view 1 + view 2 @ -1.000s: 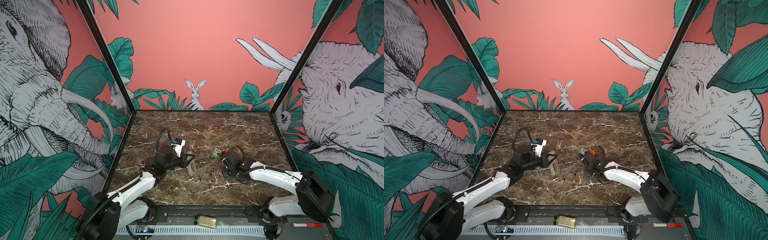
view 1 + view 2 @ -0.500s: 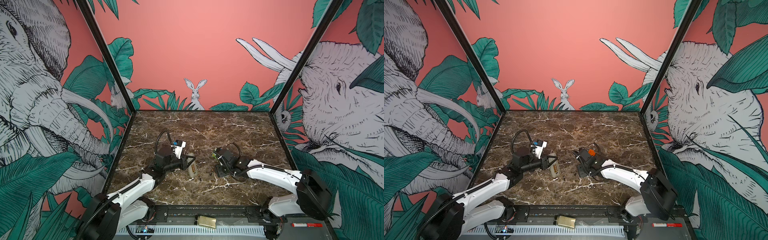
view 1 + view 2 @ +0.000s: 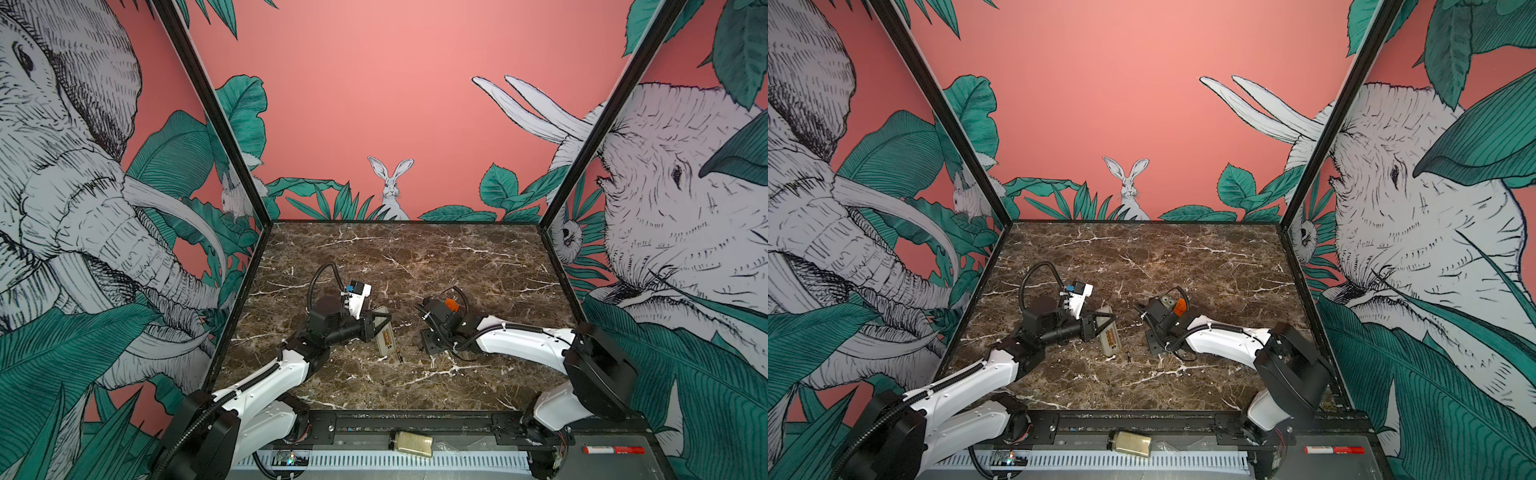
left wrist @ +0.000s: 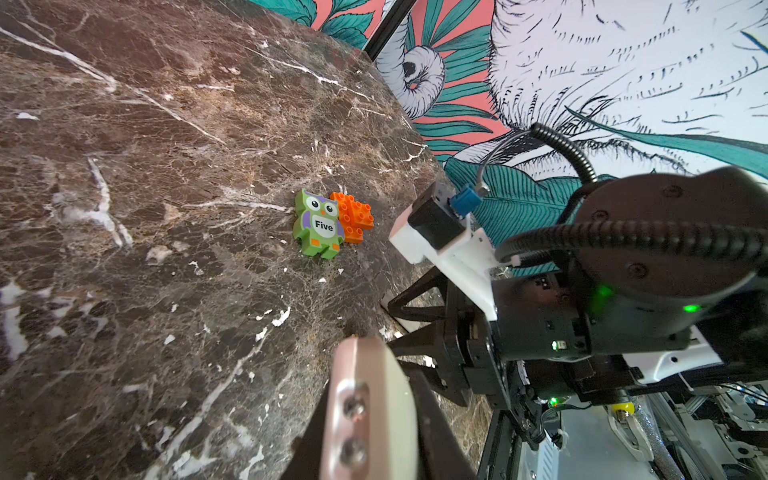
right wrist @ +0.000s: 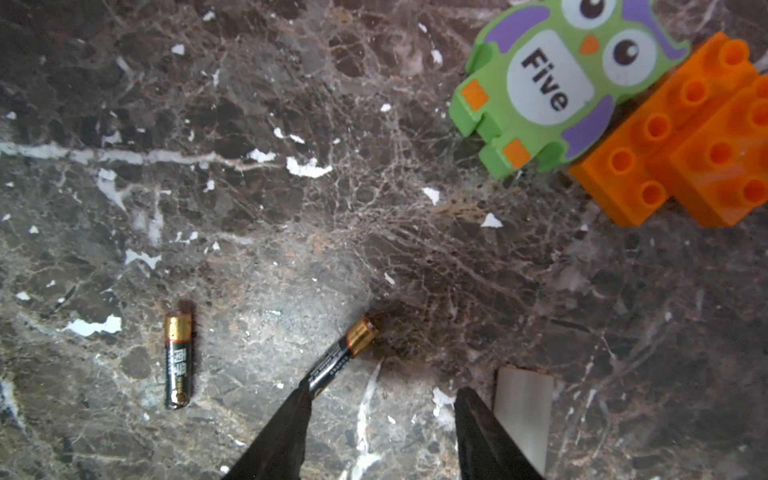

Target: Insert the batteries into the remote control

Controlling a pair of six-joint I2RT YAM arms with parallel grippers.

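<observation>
My left gripper (image 3: 376, 323) is shut on the remote control (image 3: 384, 332), a slim pale handset held tilted near the table's middle; in the left wrist view its end (image 4: 374, 407) stands between the jaws. Two batteries, black with gold ends, lie on the marble. One (image 5: 178, 359) lies apart. The other (image 5: 338, 357) has its black end hidden behind a fingertip (image 5: 291, 424) of my right gripper (image 5: 384, 392). That gripper is open and empty, low over the table just right of the remote (image 3: 429, 352). A top view shows one battery (image 3: 400, 356).
A green owl block (image 5: 540, 83) and an orange brick (image 5: 685, 137) lie together behind the right gripper. The remote's pale end shows beside its other finger. A yellowish jar (image 3: 411, 441) and a red marker (image 3: 613, 449) rest on the front rail.
The right gripper has come away from the owl block, toward the front and the remote, and now hangs over the batteries. The left gripper and the remote have hardly moved.
</observation>
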